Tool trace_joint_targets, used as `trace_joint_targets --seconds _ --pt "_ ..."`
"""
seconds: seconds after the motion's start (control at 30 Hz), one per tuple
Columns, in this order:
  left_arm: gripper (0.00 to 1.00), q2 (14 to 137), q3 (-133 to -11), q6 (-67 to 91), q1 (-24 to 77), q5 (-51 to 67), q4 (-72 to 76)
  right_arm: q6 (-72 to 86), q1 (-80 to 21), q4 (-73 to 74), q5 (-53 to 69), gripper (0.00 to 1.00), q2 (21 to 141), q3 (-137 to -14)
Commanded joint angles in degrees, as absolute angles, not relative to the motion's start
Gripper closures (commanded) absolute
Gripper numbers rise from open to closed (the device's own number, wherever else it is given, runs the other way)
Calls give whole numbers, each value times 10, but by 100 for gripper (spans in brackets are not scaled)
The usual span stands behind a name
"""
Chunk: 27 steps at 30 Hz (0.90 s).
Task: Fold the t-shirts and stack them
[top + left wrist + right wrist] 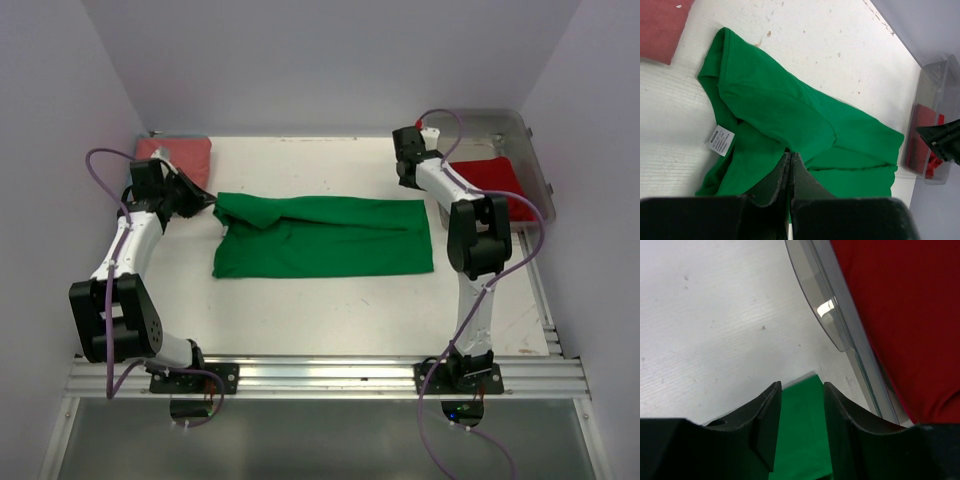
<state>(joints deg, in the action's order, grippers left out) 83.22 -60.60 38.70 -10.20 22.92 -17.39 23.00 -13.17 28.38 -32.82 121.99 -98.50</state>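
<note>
Green t-shirt (320, 240) lying part-folded at mid-table | left gripper (790, 156) hovering over its left edge, jaws pressed together | right gripper (802, 387) hovering over its far right corner, jaws parted | red t-shirt (495, 178) sitting in clear bin (535, 150) | salmon-pink t-shirt (175, 155) lying far left
</note>
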Motion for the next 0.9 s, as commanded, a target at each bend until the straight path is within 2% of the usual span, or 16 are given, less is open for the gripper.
trace_joint_targets --seconds 0.0,0.23,0.6,0.87 --pt "100 819 -605 372 -110 233 -170 261 -135 328 -354 57 1230 -1003" --pt "100 816 -606 373 -111 236 -169 335 -136 356 -333 66 1185 -933" --pt "100 825 -600 379 -111 252 -158 380 -148 396 -304 66 1090 -825" --pt "100 830 -597 381 -110 252 -158 388 -148 380 -280 66 1076 -786"
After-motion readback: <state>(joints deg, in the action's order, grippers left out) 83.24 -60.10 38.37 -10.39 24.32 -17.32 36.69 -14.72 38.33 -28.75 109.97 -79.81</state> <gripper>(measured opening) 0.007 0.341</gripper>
